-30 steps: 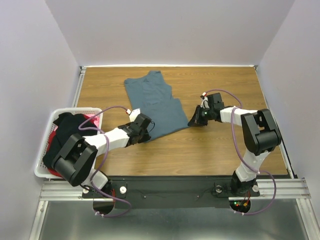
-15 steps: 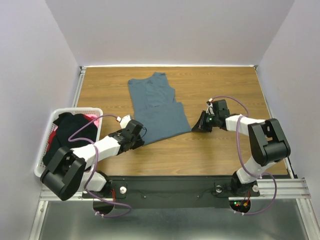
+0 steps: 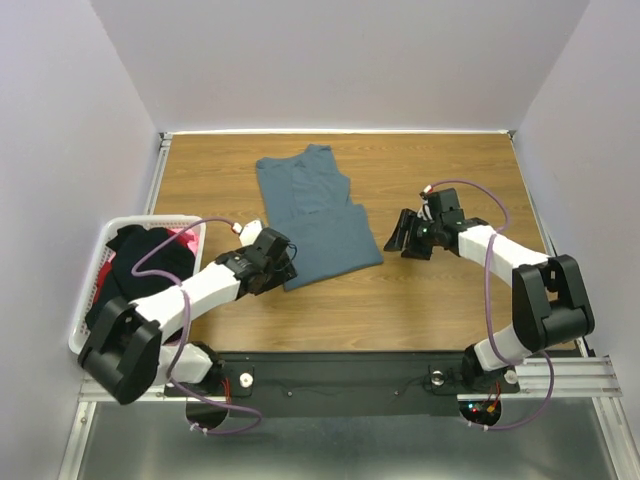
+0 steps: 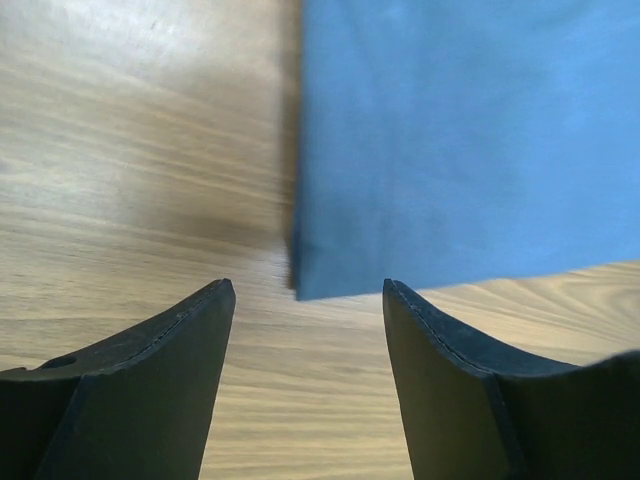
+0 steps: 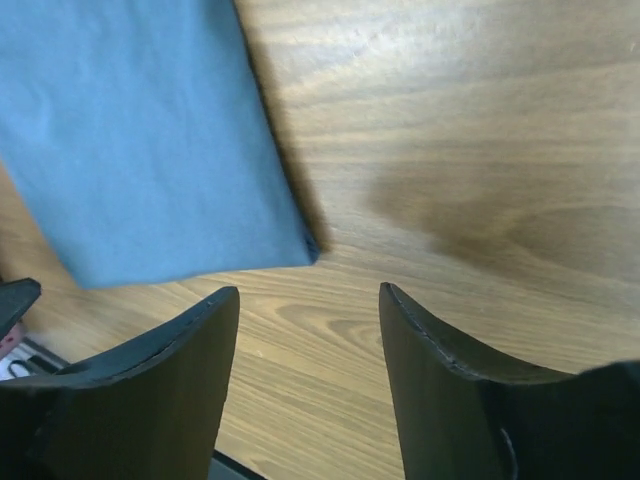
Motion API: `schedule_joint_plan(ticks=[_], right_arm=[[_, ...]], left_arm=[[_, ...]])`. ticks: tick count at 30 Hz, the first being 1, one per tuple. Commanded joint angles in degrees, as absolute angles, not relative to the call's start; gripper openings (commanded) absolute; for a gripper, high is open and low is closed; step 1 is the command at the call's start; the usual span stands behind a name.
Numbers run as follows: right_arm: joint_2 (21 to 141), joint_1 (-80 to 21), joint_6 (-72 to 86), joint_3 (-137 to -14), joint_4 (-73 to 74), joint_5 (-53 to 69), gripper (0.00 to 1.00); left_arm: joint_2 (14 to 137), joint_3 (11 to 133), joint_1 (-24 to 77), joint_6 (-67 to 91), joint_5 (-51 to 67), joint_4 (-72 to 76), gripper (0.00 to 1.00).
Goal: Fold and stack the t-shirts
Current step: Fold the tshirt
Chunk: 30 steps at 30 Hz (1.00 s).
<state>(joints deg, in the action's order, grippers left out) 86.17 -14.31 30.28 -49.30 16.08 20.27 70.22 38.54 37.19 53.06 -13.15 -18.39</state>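
Wooden table [image 3: 450,300], blue-grey t-shirt [image 3: 315,215] lying flat

Slate-blue t-shirt [image 3: 315,215] flat on table [image 3: 450,310], seemingly folded lengthwise; black shirt [image 3: 140,265], red-pink shirt [image 3: 182,237] heaped in basket [image 3: 82,335].

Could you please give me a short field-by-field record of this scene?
blue-grey t-shirt: lying flat on the table, not held
left gripper: open, empty, at the shirt's near left corner
right gripper: open, empty, by the shirt's near right corner
basket: at the table's left side, holding a black t-shirt and a red-pink t-shirt
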Motion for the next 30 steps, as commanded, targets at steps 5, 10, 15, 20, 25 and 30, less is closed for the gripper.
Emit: schedule_joint_plan(ticks=[5, 10, 15, 20, 25, 30], right_arm=[[88.9, -17.4, 30.6, -54.1, 18.2, 13.2, 0.73], [91.4, -18.5, 30.6, -55.4, 19.2, 10.7, 0.74], [94.1, -20.7, 31.2, -57.3, 21.1, 7.2, 0.73], [97.4, -22.3, 32.0, -58.8, 23.0, 3.5, 0.68], [99.4, -24.3, 33.2, -60.2, 24.3, 3.0, 0.64], [100.1, -26.1, 35.0, -60.8, 26.5, 1.3, 0.62]], left_arm=[[77.3, 41.7, 38.8, 54.1, -16.8, -20.0, 0.65], [80.8, 41.6, 40.2, 54.2, -16.7, -19.6, 0.56], [82.6, 40.8, 40.8, 54.5, -15.6, -19.2, 0.45], [83.1, 40.2, 40.8, 53.7, -14.9, -19.2, 0.22], [82.7, 39.8, 40.9, 52.7, -14.5, -19.2, 0.02], [82.2, 39.0, 40.8, 52.0, -14.2, -18.9, 0.0]])
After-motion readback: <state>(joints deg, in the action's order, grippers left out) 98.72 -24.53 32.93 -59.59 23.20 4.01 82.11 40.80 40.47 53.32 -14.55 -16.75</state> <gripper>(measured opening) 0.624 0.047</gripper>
